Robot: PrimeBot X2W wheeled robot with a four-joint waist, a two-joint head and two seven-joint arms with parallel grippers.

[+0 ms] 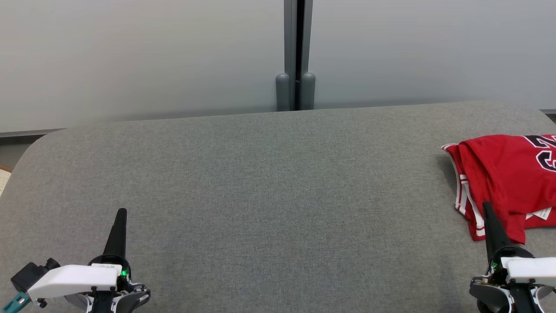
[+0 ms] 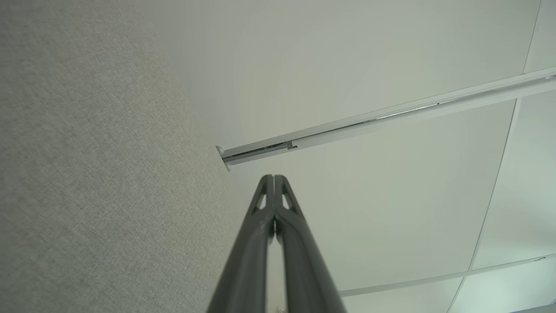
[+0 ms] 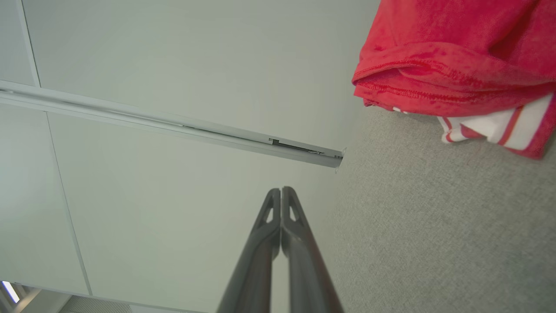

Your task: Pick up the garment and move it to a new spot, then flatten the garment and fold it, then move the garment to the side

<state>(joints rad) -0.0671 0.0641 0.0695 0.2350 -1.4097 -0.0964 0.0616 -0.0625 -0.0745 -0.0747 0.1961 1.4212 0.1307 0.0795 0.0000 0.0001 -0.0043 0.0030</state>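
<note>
Where the garment sits: red jersey (image 1: 504,174) at the right edge of the head view, partly cut off, doubled over with white-and-red trim poking out the bottom.
Under it: grey padded surface (image 1: 269,182), lying straight on the fabric, no bin or basket involved.
Right gripper (image 1: 487,208): lower right, fingers pressed together, holding nothing. The tip overlaps the jersey's lower left corner in the head view, but the wrist view shows a gap.
Left gripper (image 1: 121,214): lower left, pinched closed too, empty, well apart from the jersey.
Progress: my guess is it's basically finished, folded and parked at the side. Could be an untouched start though, the fold's kinda sloppy.
</note>
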